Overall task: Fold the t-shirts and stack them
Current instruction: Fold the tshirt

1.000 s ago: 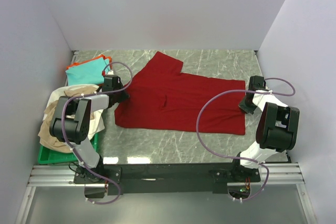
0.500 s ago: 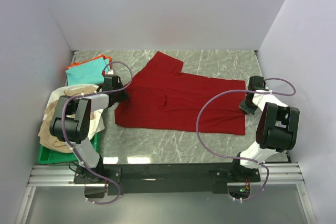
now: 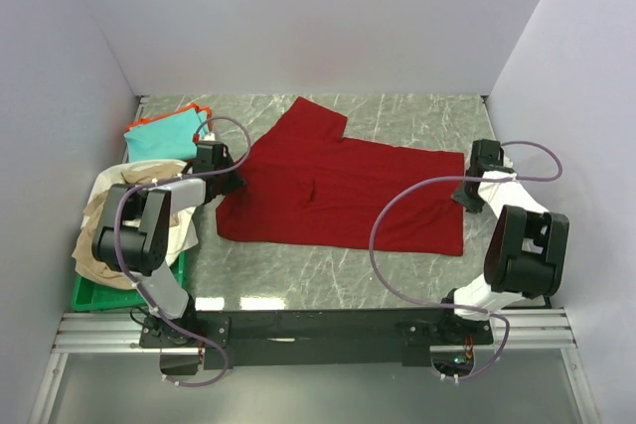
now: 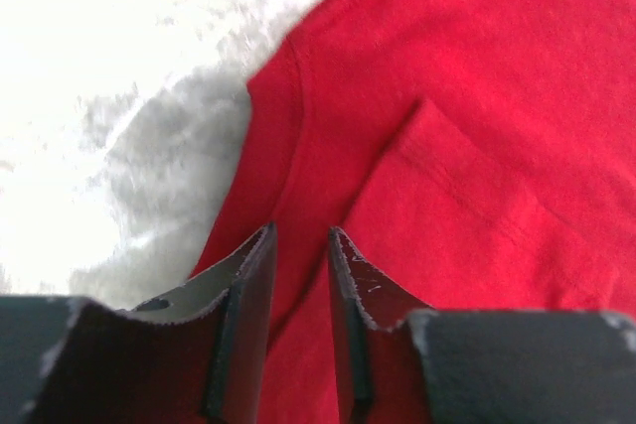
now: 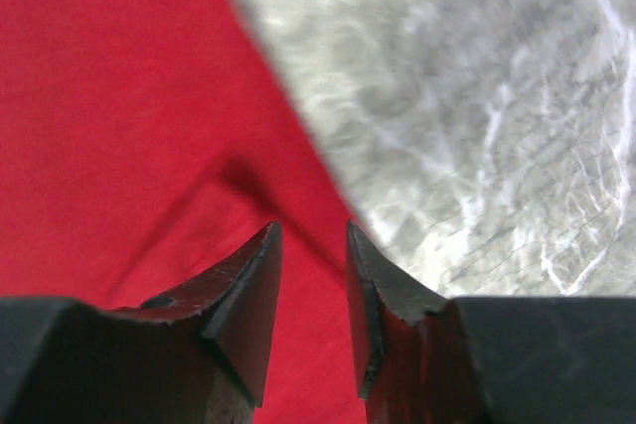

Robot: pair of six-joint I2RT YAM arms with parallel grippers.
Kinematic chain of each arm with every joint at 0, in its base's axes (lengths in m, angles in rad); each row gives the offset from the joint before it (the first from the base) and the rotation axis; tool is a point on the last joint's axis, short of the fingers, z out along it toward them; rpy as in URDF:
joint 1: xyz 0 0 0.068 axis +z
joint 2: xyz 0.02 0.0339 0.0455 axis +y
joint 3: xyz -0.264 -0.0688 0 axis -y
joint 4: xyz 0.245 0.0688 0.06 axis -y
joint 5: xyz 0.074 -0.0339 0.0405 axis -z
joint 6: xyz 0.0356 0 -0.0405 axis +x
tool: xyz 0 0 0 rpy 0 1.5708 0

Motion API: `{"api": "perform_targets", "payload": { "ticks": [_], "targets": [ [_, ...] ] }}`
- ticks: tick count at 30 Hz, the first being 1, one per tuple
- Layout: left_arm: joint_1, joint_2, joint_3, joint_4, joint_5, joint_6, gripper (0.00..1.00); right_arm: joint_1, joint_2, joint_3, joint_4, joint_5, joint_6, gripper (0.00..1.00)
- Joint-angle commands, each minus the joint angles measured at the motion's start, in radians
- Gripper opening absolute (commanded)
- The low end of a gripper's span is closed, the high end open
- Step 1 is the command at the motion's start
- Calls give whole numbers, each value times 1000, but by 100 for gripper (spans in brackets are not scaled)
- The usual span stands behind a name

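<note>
Jaws of left gripper [image 4: 300, 235] drawn nearly together, only a slim slot between them, red cloth showing through it; cannot tell whether pinching the cloth or merely resting on it. Sits at the left edge of the dark red t-shirt [image 4: 477, 96], beside a hem and a folded-over flap, with pale marbled table [image 4: 99, 96] just to the left. Right gripper [image 5: 313, 230] narrowed as well, empty, over the same shirt near its right edge, grey marble close by on the right.

Seen from above: shirt spread flat across the middle of the table, one sleeve pointing to the far side, an arm at each end. Further left, near the far-left corner, a folded teal t-shirt [image 3: 159, 141] lying on an orange t-shirt [image 3: 149, 122], of which only a rim shows. Nearer, a green tray [image 3: 89, 295] heaped with a beige t-shirt [image 3: 94, 255] and a white t-shirt [image 3: 185, 230], both spilling over its edge.
</note>
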Motion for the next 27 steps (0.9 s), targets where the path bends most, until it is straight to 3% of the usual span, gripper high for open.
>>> {"api": "perform_targets", "payload": {
  "ticks": [1,8,13,20,27],
  "targets": [
    [-39,-106,11,-59,-31,10,34,61,-122,77,10,37,-16,40],
    [-200,-198,96,-139,-165,11,37,214,-209,70,2,-16,-5,40],
    [-212,-180,55,-50,-66,-33,38,278,-191,-14,66,-215,47,39],
    [-212,-62,-42,104,128,-111,38,363,-104,-97,175,-381,121,35],
    [-214,-102,-136,106,76,-119,38,412,-51,-171,186,-362,142,34]
  ]
}}
